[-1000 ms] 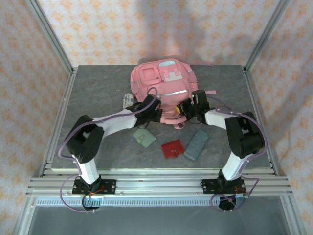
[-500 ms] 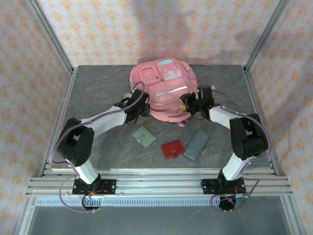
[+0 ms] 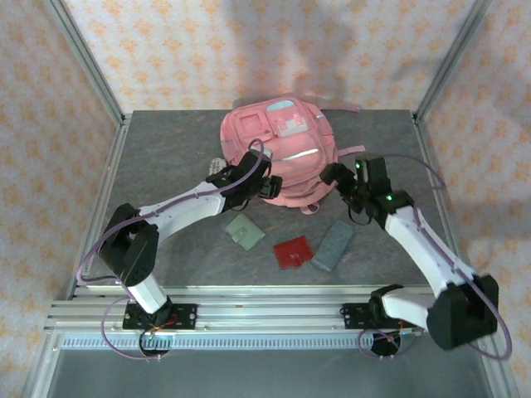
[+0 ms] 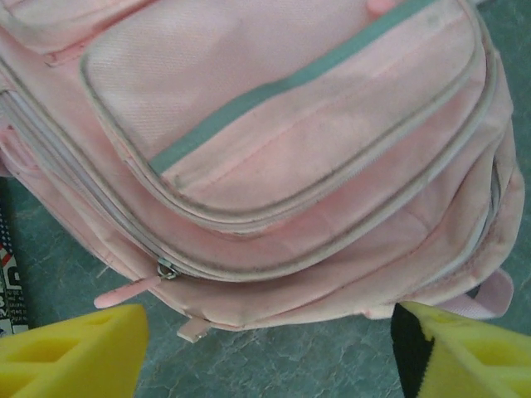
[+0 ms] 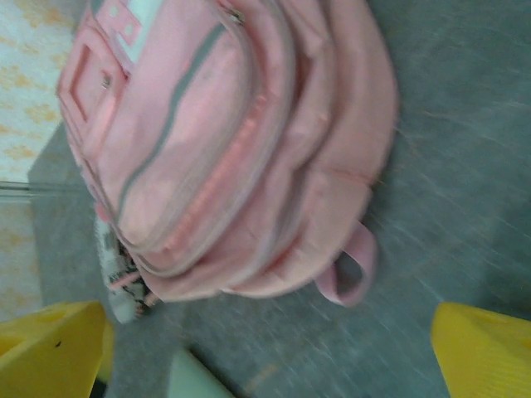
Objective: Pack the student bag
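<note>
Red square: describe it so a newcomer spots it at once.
Start at the pink bag on the grey table. Three flat items lie in front of it; the red square is the middle one. Its neighbours are a pale green square and a longer grey-blue pouch.

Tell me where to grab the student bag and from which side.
Probably the pink loop at the near edge of the student bag, approached from the arms' side: it juts clear of the flat-lying body, so jaws can close across it.

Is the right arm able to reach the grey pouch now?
Probably yes: the open right gripper hovers beside the bag, and the grey pouch lies just nearer its base, with nothing between.
</note>
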